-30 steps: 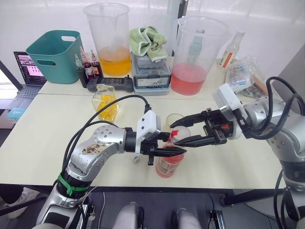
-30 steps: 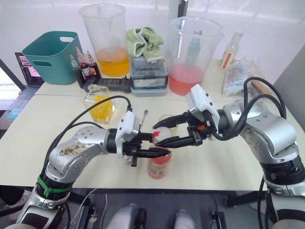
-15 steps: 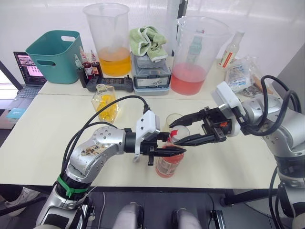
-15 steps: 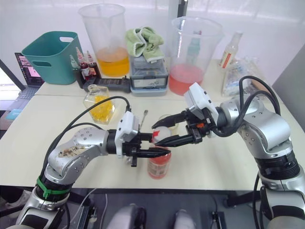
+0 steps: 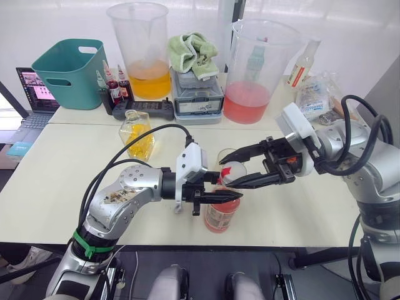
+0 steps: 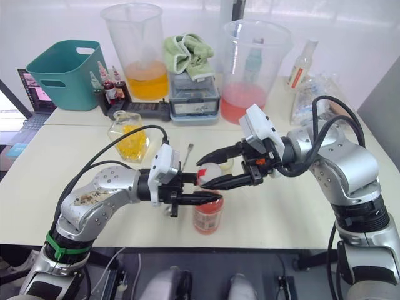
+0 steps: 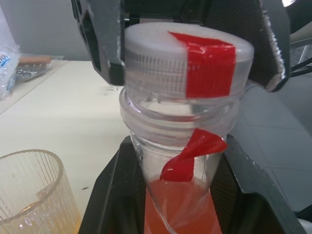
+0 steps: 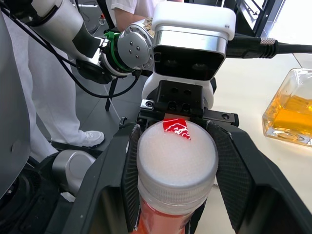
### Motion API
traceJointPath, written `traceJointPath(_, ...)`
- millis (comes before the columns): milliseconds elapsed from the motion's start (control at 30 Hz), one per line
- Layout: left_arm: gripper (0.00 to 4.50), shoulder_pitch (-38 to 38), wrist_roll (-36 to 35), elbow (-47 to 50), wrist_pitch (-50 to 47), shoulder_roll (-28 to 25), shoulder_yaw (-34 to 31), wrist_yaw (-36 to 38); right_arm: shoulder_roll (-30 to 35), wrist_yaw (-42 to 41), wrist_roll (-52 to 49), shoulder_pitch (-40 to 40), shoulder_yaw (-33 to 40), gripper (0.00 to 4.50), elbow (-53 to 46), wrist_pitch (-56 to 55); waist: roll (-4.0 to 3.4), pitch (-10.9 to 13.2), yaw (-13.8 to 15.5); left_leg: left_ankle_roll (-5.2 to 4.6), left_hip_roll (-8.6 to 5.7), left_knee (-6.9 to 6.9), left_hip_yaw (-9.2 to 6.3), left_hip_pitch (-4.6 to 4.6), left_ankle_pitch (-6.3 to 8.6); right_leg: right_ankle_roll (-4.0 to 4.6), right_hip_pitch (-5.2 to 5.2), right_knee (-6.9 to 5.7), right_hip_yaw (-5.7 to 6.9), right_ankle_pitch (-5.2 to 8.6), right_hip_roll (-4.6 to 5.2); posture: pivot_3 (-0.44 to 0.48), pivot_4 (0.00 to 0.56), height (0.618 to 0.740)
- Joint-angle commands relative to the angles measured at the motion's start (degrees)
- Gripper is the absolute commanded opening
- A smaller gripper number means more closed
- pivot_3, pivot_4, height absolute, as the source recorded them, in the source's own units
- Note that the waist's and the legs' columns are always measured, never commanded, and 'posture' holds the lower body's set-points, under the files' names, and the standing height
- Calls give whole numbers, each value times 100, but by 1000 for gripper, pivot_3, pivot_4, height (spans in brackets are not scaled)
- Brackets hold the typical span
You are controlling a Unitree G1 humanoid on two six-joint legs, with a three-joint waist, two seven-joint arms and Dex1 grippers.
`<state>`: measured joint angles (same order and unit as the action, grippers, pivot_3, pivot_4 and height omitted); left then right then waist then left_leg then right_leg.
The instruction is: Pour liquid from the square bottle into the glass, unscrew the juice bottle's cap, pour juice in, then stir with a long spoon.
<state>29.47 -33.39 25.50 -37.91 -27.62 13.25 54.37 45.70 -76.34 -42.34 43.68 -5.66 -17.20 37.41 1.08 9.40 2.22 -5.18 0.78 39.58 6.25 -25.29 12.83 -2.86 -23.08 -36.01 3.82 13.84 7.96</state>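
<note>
Both of my pincers meet at the juice bottle (image 5: 221,211), which stands upright near the front edge of the bench, about midway along it. My left pincer (image 5: 226,197) reaches in from the left and is pinched around the bottle's neck just below the cap (image 5: 234,171), one black finger on each side. My right pincer (image 5: 236,167) comes in from the right at a higher level, and its two fingers sit either side of the white cap; in the right wrist view the padded fingers (image 8: 130,176) press against the cap's ribbed sides. A strip of red tape runs over the cap and down onto the neck. The cap sits on the bottle's mouth, and the pinkish-red drink fills the lower part of the bottle.

The glass (image 5: 229,155) stands just behind the bottle, upright, with a little yellow liquid at its bottom. The square bottle (image 5: 138,134) sits farther back and to the left, well apart from both pincers, upright and part full of yellow liquid. The long spoon (image 6: 189,153) lies flat on the bench between the square bottle and the glass, partly hidden by my left arm.

Along the back edge stand a teal bin (image 5: 70,72), a pitcher of orange liquid (image 5: 147,53) and a pitcher of pink liquid (image 5: 256,72).
</note>
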Motion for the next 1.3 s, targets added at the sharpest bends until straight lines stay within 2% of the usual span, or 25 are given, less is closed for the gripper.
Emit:
traceJointPath(33,1310,-64,58,-24,-173,-55,157,-68,-20,144,-239,238,525,1708,-161,-88,0,0,-1,0,0,0,1,0,0,0,0,0,0,0,0,0,150,739)
traceJointPath(400,1310,-38,11,-51,-173,-104,139,-32,55,473,-493,478,864,1677,-1,254,-4,2,-6,-1,-1,-4,4,-2,1,0,-6,1,0,0,4,0,150,739)
traceJointPath(567,1310,-29,8,-94,-147,-99,157,-9,127,921,-937,798,1347,1588,247,818,-3,1,-6,-1,-1,-7,4,2,1,0,0,4,6,0,7,0,150,739)
traceJointPath(700,1310,-27,40,-132,-95,-113,183,42,313,1039,-894,749,1507,1588,307,876,-4,1,-6,-2,-2,-14,6,2,2,0,-3,4,6,0,22,0,150,739)
traceJointPath(1033,1310,-66,99,-151,11,-157,208,110,930,1386,-214,19,2034,1588,987,511,-4,1,-3,-10,-6,-15,17,2,5,0,2,9,17,0,25,0,150,739)
traceJointPath(1167,1310,-153,-54,-146,-5,-116,54,83,993,1873,125,-414,2347,1588,1417,475,-5,0,-8,-5,-5,-17,23,5,2,-1,-1,5,16,-1,21,0,150,739)
traceJointPath(1300,1310,-196,-81,-129,-2,-171,-31,87,942,2482,806,-848,2500,1588,1957,-13,-5,0,-10,-5,-6,-17,29,5,1,-2,1,7,15,-1,16,0,150,739)
